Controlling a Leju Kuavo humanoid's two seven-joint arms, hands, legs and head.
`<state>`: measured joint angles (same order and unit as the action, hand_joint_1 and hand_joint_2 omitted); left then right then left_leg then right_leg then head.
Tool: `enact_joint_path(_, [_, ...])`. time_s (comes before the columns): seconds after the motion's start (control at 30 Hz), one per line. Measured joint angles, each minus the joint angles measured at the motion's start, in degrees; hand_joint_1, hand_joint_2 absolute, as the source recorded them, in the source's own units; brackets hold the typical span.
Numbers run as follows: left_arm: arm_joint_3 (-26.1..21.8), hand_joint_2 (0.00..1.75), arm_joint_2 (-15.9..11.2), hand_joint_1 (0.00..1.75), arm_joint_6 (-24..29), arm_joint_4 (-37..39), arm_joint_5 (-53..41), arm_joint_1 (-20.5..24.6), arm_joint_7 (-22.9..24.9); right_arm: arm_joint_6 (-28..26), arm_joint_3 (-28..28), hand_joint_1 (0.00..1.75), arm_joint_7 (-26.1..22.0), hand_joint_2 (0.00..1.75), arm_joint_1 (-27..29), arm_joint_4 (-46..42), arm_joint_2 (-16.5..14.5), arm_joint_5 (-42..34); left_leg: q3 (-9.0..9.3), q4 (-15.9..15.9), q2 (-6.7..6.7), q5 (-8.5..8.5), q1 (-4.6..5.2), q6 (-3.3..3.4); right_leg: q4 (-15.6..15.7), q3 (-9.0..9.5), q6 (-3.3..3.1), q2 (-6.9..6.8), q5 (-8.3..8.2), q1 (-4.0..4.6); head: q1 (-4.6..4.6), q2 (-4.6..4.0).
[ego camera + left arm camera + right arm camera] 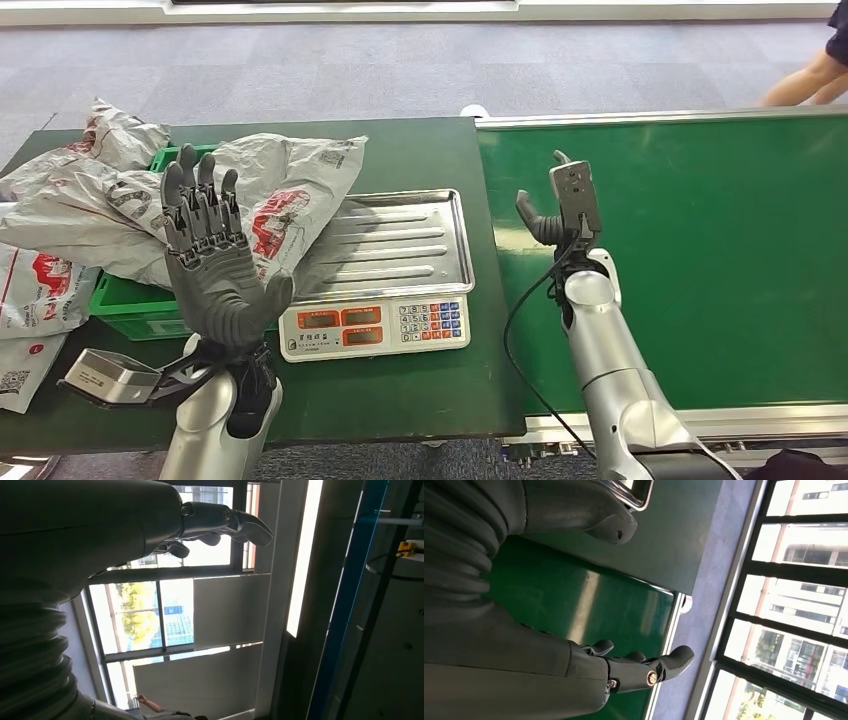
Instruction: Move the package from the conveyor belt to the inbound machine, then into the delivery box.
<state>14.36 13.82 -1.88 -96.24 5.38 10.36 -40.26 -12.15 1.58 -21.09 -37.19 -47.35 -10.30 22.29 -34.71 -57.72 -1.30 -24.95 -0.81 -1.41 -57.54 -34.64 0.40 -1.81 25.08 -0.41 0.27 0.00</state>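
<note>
Green conveyor belt [720,260] bare — right hand [548,215] and left hand [212,262] both spread, holding nothing.

Silver arms, dark grey hands [210,265], black cable [520,320].

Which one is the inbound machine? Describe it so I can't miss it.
Start at the dark green table, left of the conveyor belt. Near its front edge, right of the green crate heaped with grey packages, sits the scale. It alone has a ribbed steel tray, red displays and a keypad.
</note>
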Motion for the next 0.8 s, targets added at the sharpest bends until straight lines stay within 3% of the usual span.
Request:
enact_joint_path(0.37, [0.3, 1.75, 0.1, 0.0, -8.6, -0.8, 1.7, -4.0, 0.0, 0.0, -1.1, 0.0, -0.7, 1.75, -3.0, 3.0, -0.2, 3.4, -0.02, 0.0, 0.0, -0.01, 0.0, -0.01, 0.0, -0.01, 0.0, -0.01, 0.02, 0.01, 0.02, 0.0])
enact_joint_path(0.47, [0.3, 1.75, 0.1, 0.0, -8.1, -0.5, 0.3, -4.7, 0.0, -3.5, -1.1, 0.0, -2.8, 1.75, -0.4, -0.2, -1.3, 5.4, -0.01, 0.0, 0.01, -0.01, 0.0, -0.01, 0.0, 0.0, 0.0, -0.02, 0.03, 0.01, 0.02, 0.0])
enact_joint_path(0.6, [0.3, 1.75, 0.2, 0.0, -5.6, -0.1, -2.0, -5.3, 0.1, -8.6, -0.5, 0.0, -6.6, 1.75, 8.4, -11.2, -4.3, 6.1, -0.01, 0.0, 0.03, -0.07, -0.02, -0.01, 0.0, 0.0, -0.05, -0.07, 0.12, 0.04, 0.01, 0.0])
enact_joint_path(0.67, [0.1, 0.87, 0.3, 0.0, -4.6, 0.0, -2.3, -5.6, 0.0, -10.1, 0.9, 0.0, -8.5, 1.75, 14.2, -18.3, -5.6, 4.7, -0.03, 0.0, 0.04, -0.12, -0.05, -0.02, 0.0, 0.0, -0.07, -0.09, 0.19, 0.06, 0.01, 0.0])
enact_joint_path(0.73, [-0.2, 0.87, 0.4, 0.0, -4.0, 0.1, -2.1, -6.0, 0.0, -10.8, 3.0, 0.0, -10.4, 1.75, 19.8, -25.1, -6.4, 2.2, -0.03, 0.0, 0.02, -0.21, -0.05, -0.02, 0.0, 0.0, -0.1, -0.08, 0.25, 0.07, 0.01, 0.0])
enact_joint_path(0.8, [-0.5, 1.75, 0.5, 0.0, -3.9, 0.2, -1.7, -6.5, 0.0, -11.2, 4.6, 0.0, -11.8, 1.75, 23.2, -29.5, -6.8, -0.2, -0.02, 0.0, 0.01, -0.27, -0.05, 0.0, 0.0, 0.0, -0.11, -0.08, 0.3, 0.07, 0.0, 0.0])
